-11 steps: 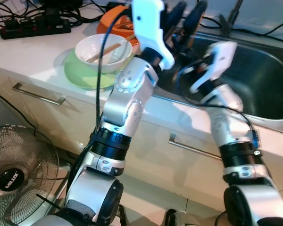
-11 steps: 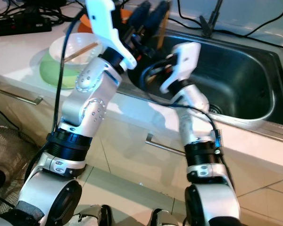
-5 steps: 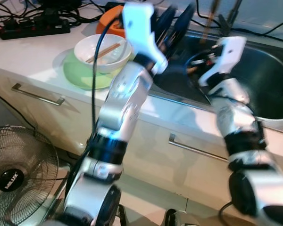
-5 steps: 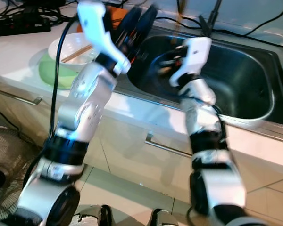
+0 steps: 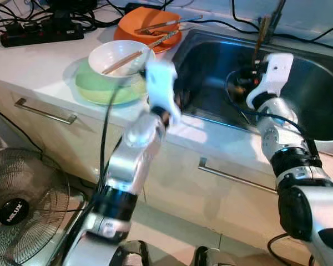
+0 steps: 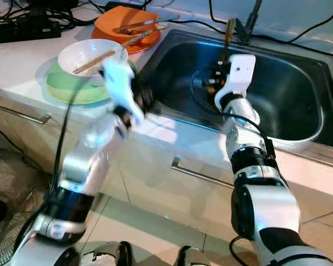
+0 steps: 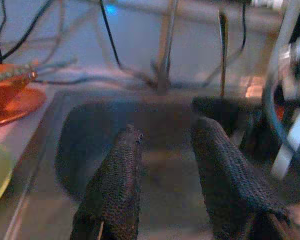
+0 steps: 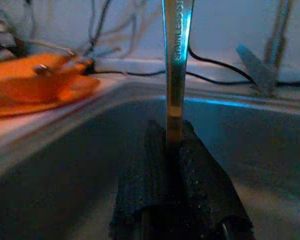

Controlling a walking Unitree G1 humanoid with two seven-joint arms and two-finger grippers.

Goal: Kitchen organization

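My right gripper (image 8: 172,145) is shut on the handle of a stainless steel utensil (image 8: 176,50), which stands upright (image 5: 261,33) over the steel sink (image 5: 322,83). The left gripper (image 7: 165,150) is open with nothing between its fingers and faces into the sink basin. Its arm (image 5: 158,91) is blurred at the counter's front edge. A white bowl (image 5: 119,55) holding chopsticks sits on a green plate (image 5: 94,88) left of the sink. Behind it lies an orange dish (image 5: 147,30) with several utensils in it.
A black power strip (image 5: 41,30) and cables lie at the back left of the counter. More cables run behind the sink. Drawer handles (image 5: 44,111) (image 5: 233,176) stick out below the counter. A floor fan (image 5: 16,205) stands at the lower left.
The left arm has dropped from high over the sink's left rim to the counter's front edge, uncovering the orange dish. The right gripper has carried the utensil further over the sink.
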